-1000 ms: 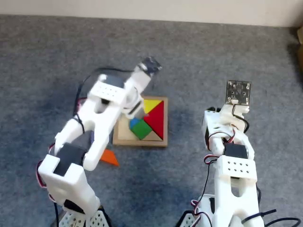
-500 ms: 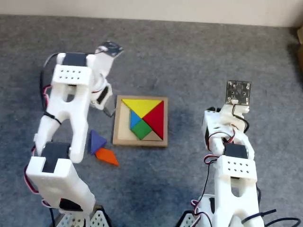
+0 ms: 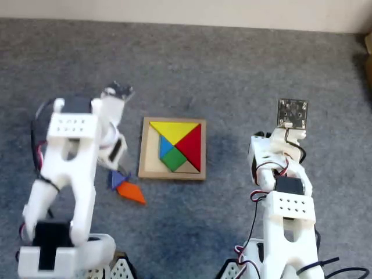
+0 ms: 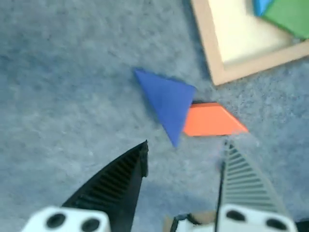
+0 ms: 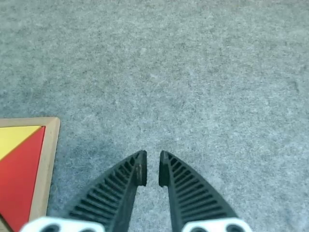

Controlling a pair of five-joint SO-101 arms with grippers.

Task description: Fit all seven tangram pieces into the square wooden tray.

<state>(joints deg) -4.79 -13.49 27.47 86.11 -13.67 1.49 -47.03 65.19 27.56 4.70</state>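
High view first: your square wooden tray (image 3: pixel 172 176) sits mid-bench on the grey carpet-like bench (image 3: pixel 232 70), between the two arms. Five pieces are already in it. The yellow triangle (image 3: pixel 173 129) lies along the far side, the red triangle (image 3: pixel 192 148) fills the right side, the small blue triangle (image 3: pixel 165 145) is tucked in left of centre, the green square (image 3: pixel 172 159) stands on its corner just nearer than that, and a small wood-coloured triangle fills the near-right corner. A strip of bare wood runs down the left side of the tray.

Now look outside the tray, off its near-left corner. The dark blue triangle (image 3: pixel 118 179) lies flat on the bench, and the orange parallelogram (image 3: pixel 132 192) sits just nearer and to its right. In the left wrist view the two appear to touch edge to edge, and both lie apart from the tray's corner.

Your left end effector (image 4: pixel 185 145) hovers over that pair with its jaws spread wide and nothing between them. The dark blue triangle and the orange parallelogram lie just beyond its tips.

Over on the right, your right end effector (image 5: pixel 152 159) is above bare bench, to the right of the tray's far-right corner. Its jaws are drawn almost together with a thin slit between them, and it grips nothing.
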